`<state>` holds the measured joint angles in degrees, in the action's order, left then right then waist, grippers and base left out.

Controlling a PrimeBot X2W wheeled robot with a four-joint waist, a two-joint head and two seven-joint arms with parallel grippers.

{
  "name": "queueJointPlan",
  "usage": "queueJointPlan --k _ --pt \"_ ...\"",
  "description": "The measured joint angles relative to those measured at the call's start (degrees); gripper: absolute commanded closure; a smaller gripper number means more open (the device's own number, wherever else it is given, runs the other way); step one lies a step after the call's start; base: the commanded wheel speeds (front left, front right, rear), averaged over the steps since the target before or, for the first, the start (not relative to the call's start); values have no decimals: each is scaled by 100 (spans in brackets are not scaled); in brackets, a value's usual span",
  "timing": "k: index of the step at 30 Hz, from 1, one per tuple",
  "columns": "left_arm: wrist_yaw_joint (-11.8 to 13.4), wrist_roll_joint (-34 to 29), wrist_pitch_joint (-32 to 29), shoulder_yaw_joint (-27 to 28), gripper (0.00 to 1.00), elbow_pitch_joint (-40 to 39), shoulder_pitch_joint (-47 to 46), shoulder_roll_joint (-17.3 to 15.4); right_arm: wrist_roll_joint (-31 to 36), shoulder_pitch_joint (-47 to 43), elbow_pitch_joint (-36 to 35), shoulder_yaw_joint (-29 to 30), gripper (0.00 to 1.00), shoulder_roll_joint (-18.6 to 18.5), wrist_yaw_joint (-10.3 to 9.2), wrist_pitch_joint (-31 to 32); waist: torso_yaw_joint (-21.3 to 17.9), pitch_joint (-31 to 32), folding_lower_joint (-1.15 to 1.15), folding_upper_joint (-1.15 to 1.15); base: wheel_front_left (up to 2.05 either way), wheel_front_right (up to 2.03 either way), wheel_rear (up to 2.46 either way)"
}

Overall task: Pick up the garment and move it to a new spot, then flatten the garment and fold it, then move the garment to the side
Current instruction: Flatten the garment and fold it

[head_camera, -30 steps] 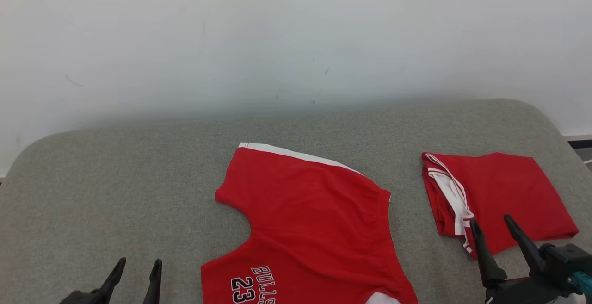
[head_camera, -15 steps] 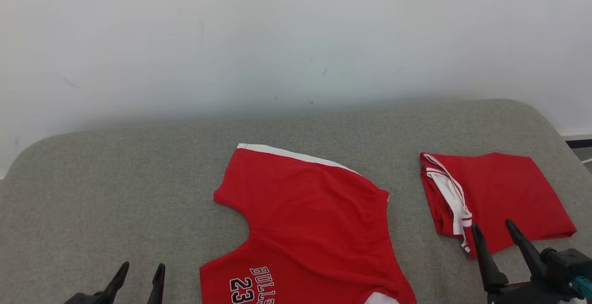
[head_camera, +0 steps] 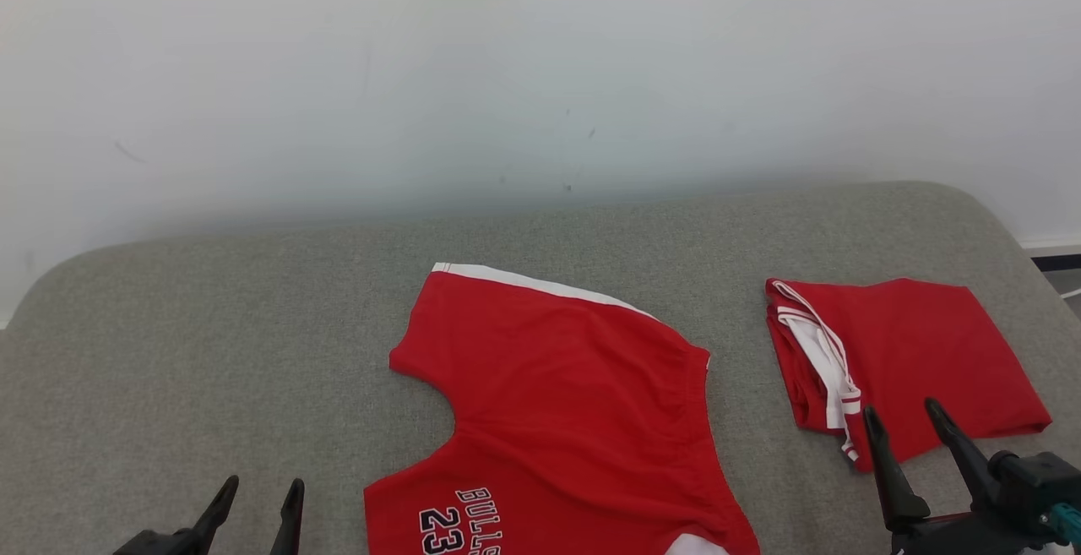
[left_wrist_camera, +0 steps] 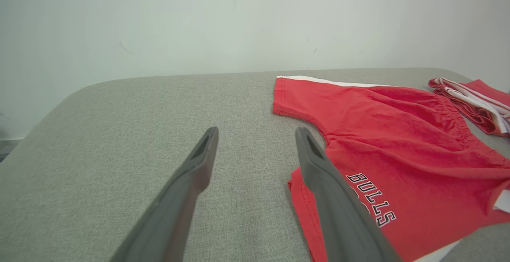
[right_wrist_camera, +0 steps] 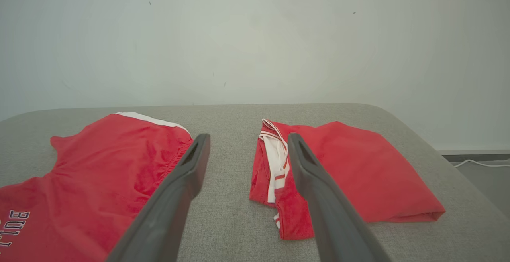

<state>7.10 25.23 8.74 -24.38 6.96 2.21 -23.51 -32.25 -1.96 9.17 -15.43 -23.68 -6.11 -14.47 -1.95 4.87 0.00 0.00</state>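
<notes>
Red shorts (head_camera: 574,403) with white trim and "BULLS 23" lettering lie spread flat in the middle of the grey padded table (head_camera: 211,327); the same shorts (left_wrist_camera: 398,134) (right_wrist_camera: 99,166) appear in both wrist views. My left gripper (head_camera: 263,487) (left_wrist_camera: 257,131) stands open above bare table just left of the shorts' lettered leg. My right gripper (head_camera: 900,410) (right_wrist_camera: 248,137) is open too, with nothing between its fingers, over the near left corner of a folded red garment (head_camera: 920,352) (right_wrist_camera: 350,166) at the right.
A white wall rises right behind the table's rounded far edge. The folded red garment (left_wrist_camera: 478,98) sits near the table's right edge. On the floor at the right lies a white cable (right_wrist_camera: 478,162). Bare grey surface stretches left of the shorts.
Nearly nothing: both grippers have drifted very slightly and stay open. The shorts and the folded garment lie as before.
</notes>
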Motion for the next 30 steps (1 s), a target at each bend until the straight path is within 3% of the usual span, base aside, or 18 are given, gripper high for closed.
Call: queueJointPlan --k 8,14,20,30 --pt "-37 73 -102 -62 0 -99 79 73 10 -46 -30 23 0 2 -1 0 22 -5 0 0 0 0 0" --pt "-427 141 -375 -446 0 -115 82 131 -4 -249 -13 -19 0 10 9 45 141 -36 0 0 0 0 0" --pt "-775 230 -701 -810 0 83 90 201 -179 -266 -2 -271 0 86 221 334 245 -90 0 0 0 0 0" --pt "-1068 556 -1194 -1143 0 509 265 388 -294 -662 -32 -647 0 -59 512 948 347 -182 0 0 0 0 0"
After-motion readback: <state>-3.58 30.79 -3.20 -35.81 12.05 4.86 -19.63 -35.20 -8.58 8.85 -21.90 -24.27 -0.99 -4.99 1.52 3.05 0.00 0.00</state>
